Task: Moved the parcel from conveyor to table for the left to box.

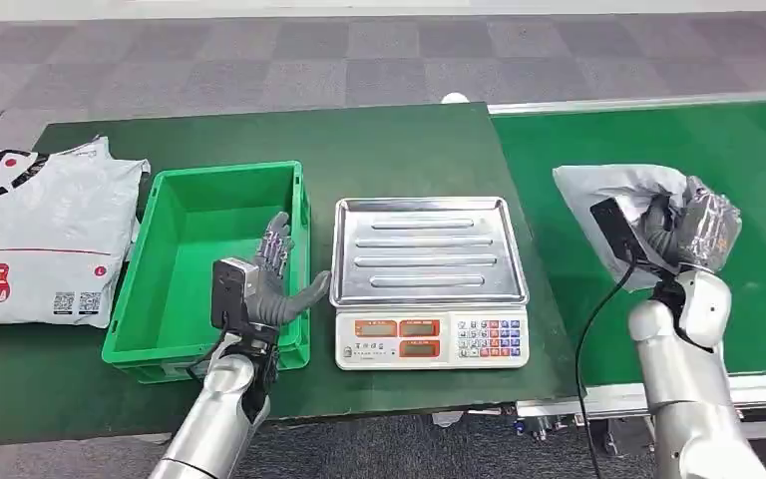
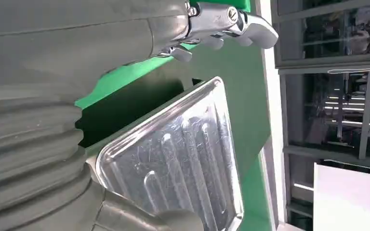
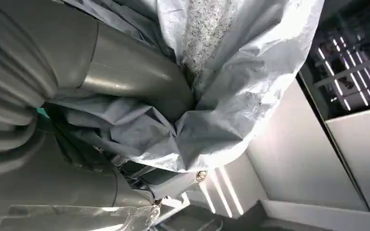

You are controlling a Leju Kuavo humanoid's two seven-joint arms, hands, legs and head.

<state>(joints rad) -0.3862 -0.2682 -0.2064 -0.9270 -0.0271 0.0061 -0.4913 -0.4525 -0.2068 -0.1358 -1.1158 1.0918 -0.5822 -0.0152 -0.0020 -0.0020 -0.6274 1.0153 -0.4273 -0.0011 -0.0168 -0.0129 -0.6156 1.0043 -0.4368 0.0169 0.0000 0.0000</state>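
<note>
Our right hand (image 1: pixel 680 232) grips the parcel (image 1: pixel 618 190), a crinkled grey plastic bag bunched into soft folds, lifted above the smooth green conveyor (image 1: pixel 748 170). In the right wrist view the film (image 3: pixel 231 96) creases tightly around our thick grey thumb. Our left hand (image 1: pixel 274 279) holds nothing, fingers spread, hovering over the right side of the rectangular green plastic box (image 1: pixel 190 215) on the dark green table (image 1: pixel 389 140). Just right of the box sits a scale (image 1: pixel 429 294) with a ribbed, shiny steel tray. More printed grey bags (image 1: pixel 30 235) lie flat at the table's left end.
</note>
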